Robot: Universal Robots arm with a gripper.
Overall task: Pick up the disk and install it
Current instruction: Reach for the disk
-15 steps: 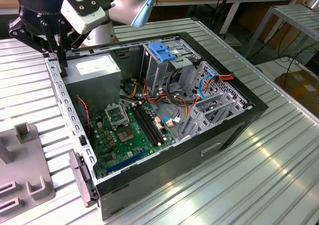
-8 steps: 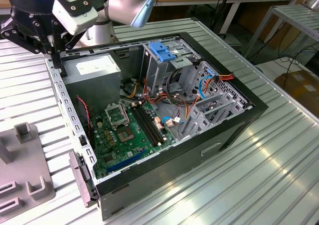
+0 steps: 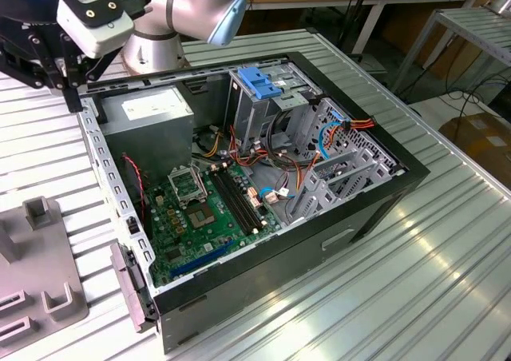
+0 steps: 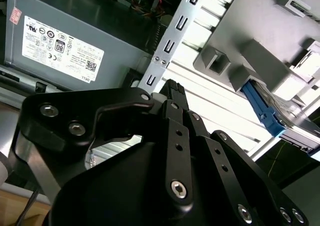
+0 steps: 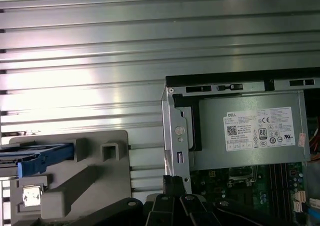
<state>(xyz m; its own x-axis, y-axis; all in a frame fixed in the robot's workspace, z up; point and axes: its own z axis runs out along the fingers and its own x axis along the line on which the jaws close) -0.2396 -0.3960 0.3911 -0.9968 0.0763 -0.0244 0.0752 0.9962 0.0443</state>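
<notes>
One closed, empty gripper [image 4: 171, 86] hangs at the exterior view's upper left; the disk [image 5: 42, 156] sits nearby in the grey fixture [image 5: 100, 186], outside the case [image 3: 263, 265].

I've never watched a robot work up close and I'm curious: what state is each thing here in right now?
pincer: shut, holding nothing, near the case's edge.
disk: resting in the grey holder, not gripped, not installed.
computer case: lying on its side, open, insides exposed.
blue latch: sitting on top of the metal cage inside the case.
</notes>
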